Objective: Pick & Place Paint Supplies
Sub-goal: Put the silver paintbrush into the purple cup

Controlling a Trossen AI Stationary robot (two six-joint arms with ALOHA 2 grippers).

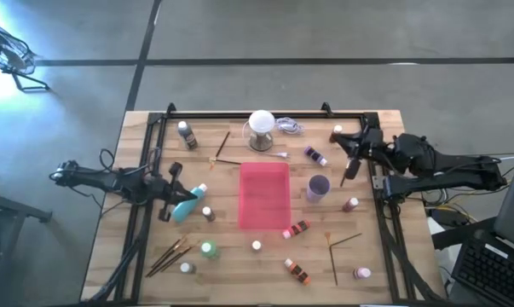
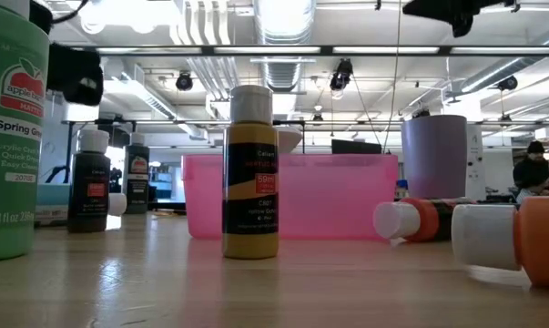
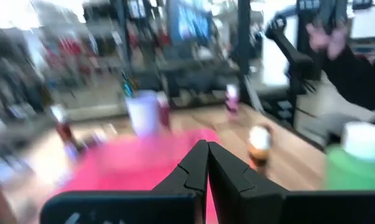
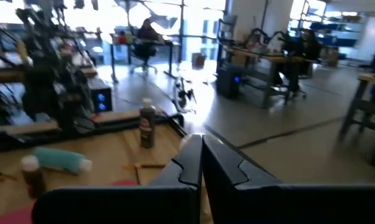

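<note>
Paint bottles and brushes lie scattered around a pink tray (image 1: 264,194). A teal bottle (image 1: 190,203) lies on its side left of the tray. My left gripper (image 1: 181,193) is shut and points level toward the tray, over the teal bottle; in the left wrist view its fingers (image 3: 206,155) hold nothing. My right gripper (image 1: 347,177) is shut and empty, raised at the table's right side near a purple bottle (image 1: 315,155). Brushes (image 1: 171,254) lie at the near left, others (image 1: 337,251) at the near right.
A white ball-topped stand (image 1: 261,130) and a dark bottle (image 1: 187,134) stand at the back. A lilac cup (image 1: 317,187) stands right of the tray. A green bottle (image 1: 207,249), orange bottles (image 1: 297,271) and a pink one (image 1: 362,274) are toward the near edge. A black frame (image 1: 265,113) rims the table.
</note>
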